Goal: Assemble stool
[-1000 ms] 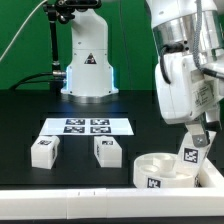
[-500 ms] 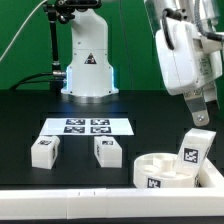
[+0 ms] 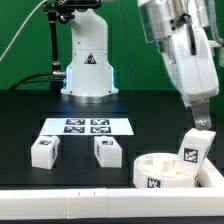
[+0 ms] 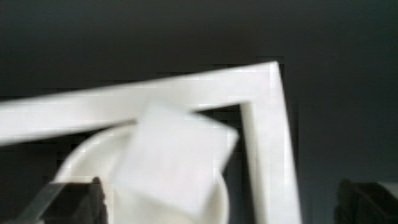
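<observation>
The round white seat point(image 3: 160, 172) lies at the front on the exterior view's right. One white leg point(image 3: 193, 150) stands upright in it, slightly tilted, with a tag facing front. My gripper point(image 3: 203, 121) hangs just above that leg's top, apart from it. In the wrist view the gripper point(image 4: 228, 203) is open, its dark fingers point(image 4: 79, 201) wide apart, with the leg point(image 4: 178, 160) and the seat's rim point(image 4: 93, 155) below. Two more legs point(image 3: 43, 150) point(image 3: 107, 151) lie loose on the black table at the exterior view's left and middle.
The marker board point(image 3: 87, 126) lies behind the two loose legs. A long white border rail point(image 3: 80, 205) runs along the table's front, and its corner point(image 4: 267, 110) shows in the wrist view. The arm's white base point(image 3: 88, 62) stands at the back.
The gripper has let go of the upright leg and risen above it, the arm swinging up and back. The leg stays standing in the seat.
</observation>
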### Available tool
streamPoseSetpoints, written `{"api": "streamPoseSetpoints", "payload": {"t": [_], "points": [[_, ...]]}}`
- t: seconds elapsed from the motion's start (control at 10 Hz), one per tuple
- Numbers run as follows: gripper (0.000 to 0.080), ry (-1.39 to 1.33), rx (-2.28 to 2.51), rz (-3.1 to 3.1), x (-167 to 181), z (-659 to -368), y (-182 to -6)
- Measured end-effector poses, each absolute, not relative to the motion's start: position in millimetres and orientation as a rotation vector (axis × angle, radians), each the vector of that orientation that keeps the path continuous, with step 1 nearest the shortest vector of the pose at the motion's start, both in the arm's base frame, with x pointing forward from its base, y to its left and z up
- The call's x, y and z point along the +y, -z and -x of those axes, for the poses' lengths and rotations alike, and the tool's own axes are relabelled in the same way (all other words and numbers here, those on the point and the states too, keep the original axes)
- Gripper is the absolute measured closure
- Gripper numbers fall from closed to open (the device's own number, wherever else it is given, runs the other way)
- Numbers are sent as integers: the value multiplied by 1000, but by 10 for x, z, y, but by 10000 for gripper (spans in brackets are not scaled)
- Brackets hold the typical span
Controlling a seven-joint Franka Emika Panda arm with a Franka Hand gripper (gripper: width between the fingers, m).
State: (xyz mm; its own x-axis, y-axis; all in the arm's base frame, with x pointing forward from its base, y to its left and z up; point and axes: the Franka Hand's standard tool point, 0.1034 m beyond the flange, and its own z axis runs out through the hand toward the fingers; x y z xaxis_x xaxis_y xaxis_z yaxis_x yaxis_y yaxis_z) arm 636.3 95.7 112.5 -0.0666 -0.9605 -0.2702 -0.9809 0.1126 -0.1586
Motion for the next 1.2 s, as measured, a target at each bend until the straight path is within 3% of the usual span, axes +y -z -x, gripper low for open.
{"api": "streamPoseSetpoints", "payload": {"t": [0.3, 0.6, 0.9, 1.2], "points": [[151, -110, 2047, 1959, 751, -6316, -1156], [151, -100, 2004, 2014, 759, -6310, -1135], [151, 18, 1344, 2624, 680, -6289, -1078], [151, 10, 925, 2844, 643, -6275, -1079]]}}
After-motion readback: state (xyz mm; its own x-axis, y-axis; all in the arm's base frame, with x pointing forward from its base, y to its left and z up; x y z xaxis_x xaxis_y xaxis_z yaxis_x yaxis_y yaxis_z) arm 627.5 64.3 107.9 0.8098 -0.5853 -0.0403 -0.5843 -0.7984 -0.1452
